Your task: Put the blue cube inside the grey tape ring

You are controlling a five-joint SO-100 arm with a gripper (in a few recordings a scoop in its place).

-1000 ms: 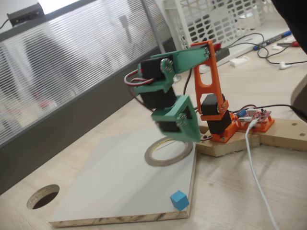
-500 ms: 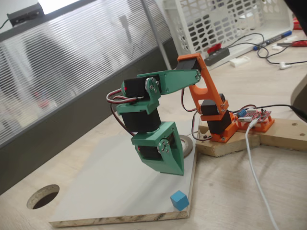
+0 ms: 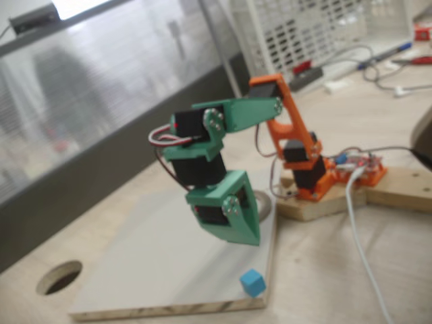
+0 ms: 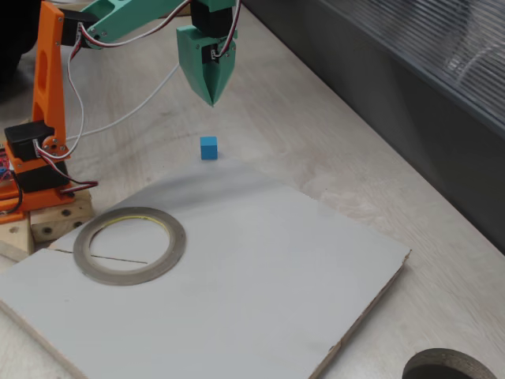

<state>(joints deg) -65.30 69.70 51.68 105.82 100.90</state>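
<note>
The blue cube (image 4: 208,148) sits at a corner of the white board (image 4: 260,268), well apart from the grey tape ring (image 4: 129,245). The gripper (image 4: 211,96) hangs above it, jaws closed and empty. The cube looks light, rigid and matte, so pinching two opposite flat faces should hold.

1. Light wood table (image 3: 378,270) carries everything; a round dark hole (image 3: 59,277) is cut through it near the left edge in a fixed view.
2. A pale grey board (image 4: 237,268) lies flat on the table.
3. The grey tape ring (image 4: 129,245) lies flat on the board, near my base.
4. The blue cube (image 3: 252,282) sits at the board's near right corner, well apart from the ring.
5. My orange base (image 3: 317,179) stands on a wood block (image 3: 398,189) on the table, touching the board's edge.
6. A white cable (image 3: 361,236) trails over the table from the base.
</note>
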